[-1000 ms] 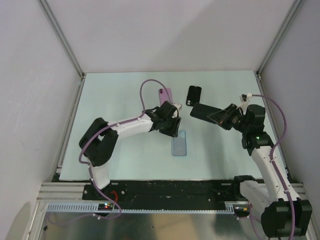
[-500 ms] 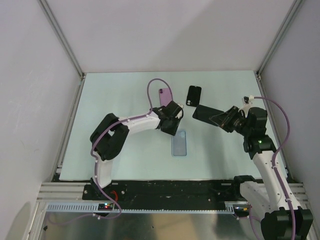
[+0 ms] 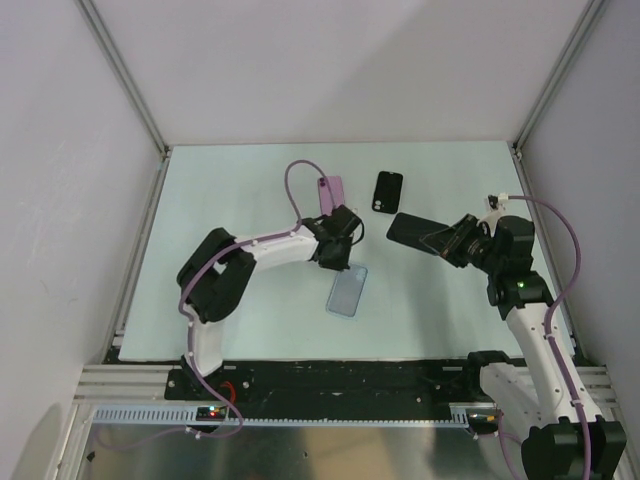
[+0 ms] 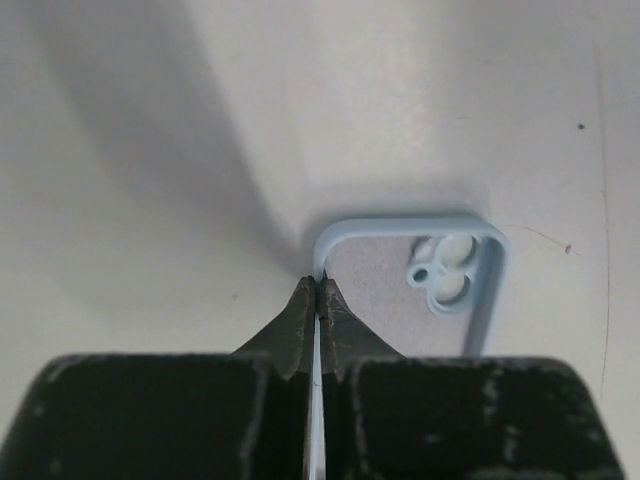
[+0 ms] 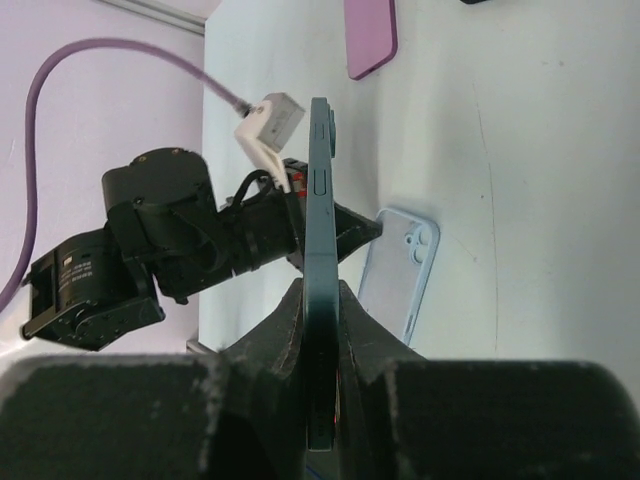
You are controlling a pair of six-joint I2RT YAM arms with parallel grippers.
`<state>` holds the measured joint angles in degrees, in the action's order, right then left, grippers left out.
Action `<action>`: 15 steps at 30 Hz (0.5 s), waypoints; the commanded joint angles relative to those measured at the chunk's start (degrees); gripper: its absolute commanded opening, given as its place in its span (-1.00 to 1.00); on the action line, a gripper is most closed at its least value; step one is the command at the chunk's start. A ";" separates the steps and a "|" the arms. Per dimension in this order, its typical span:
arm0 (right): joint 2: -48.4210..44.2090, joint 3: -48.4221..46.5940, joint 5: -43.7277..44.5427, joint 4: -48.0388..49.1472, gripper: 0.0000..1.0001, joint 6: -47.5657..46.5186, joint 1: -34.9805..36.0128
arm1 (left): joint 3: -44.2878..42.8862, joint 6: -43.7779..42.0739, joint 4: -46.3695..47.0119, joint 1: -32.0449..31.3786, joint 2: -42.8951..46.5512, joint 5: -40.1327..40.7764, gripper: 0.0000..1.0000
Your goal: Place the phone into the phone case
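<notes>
A light blue phone case point(image 3: 347, 291) lies tilted on the table near the middle, camera cutout visible in the left wrist view point(image 4: 400, 262). My left gripper point(image 3: 341, 258) is shut on the case's thin side wall, seen between the fingertips in its wrist view point(image 4: 317, 288). My right gripper point(image 3: 447, 243) is shut on a dark phone point(image 3: 410, 230) and holds it above the table at the right. In the right wrist view the phone point(image 5: 320, 200) is edge-on between the jaws point(image 5: 320, 300), with the blue case point(image 5: 398, 285) beyond it.
A purple case point(image 3: 332, 190) and a black case point(image 3: 388, 190) lie flat on the far part of the table. The left arm point(image 5: 170, 240) and its purple cable reach across the middle. Frame posts stand at the far corners.
The blue case has swung from straight to tilted, its near end shifting left. The left gripper shifted slightly with it. The right arm with the phone barely moved.
</notes>
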<state>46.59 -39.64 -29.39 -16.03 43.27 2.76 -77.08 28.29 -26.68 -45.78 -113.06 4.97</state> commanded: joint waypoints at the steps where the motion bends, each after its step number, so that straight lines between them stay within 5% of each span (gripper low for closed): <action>1: -0.73 -2.28 0.16 3.44 -1.00 0.08 0.11 | 5.51 16.83 -0.02 3.01 11.10 8.02 -0.99; 9: 3.17 -2.24 5.11 7.98 -1.00 1.78 8.10 | 24.73 54.16 -3.10 9.18 30.56 15.08 -1.00; 15: 6.99 -2.27 9.94 12.17 -1.00 3.28 17.31 | 33.81 72.59 -3.60 10.81 33.95 12.58 -1.00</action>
<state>52.40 -39.64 -23.68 -11.68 44.99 15.18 -47.53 81.28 -29.12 -35.48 -79.66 16.78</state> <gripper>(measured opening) 0.136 0.008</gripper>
